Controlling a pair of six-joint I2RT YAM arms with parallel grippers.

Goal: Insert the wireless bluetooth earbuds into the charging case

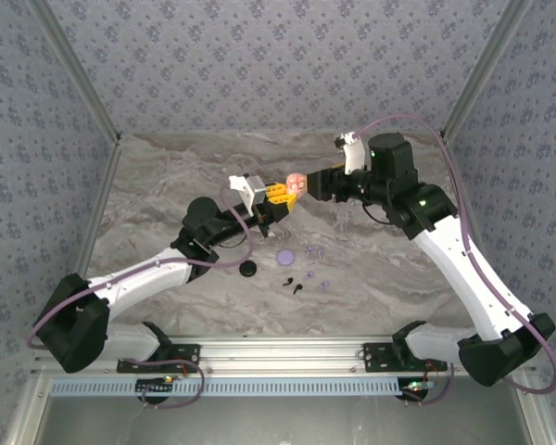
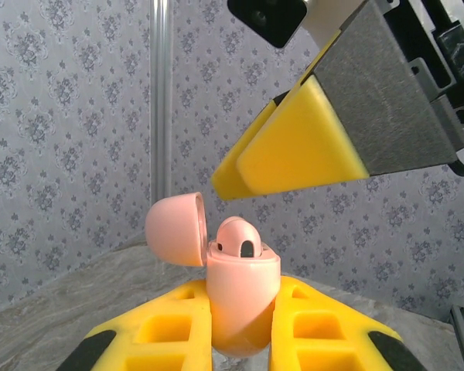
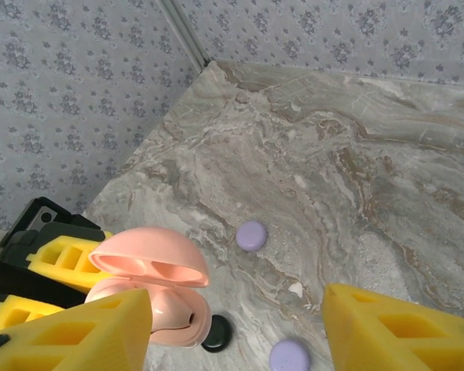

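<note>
Evidently the left gripper [image 2: 243,305] clamps the light, slick pink case [image 2: 241,274] low down. The right gripper [image 3: 236,328] gapes. I'd pinch the tiny earbuds [image 1: 296,286] by their stems.

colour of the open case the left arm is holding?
Pale pink charging case, same shade all over; clearest in the left wrist view.

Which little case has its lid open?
The pink case, gripped in the left gripper: its lid is flipped up, with a pink bud showing inside. The lilac case and black case lie flat on the table.
</note>
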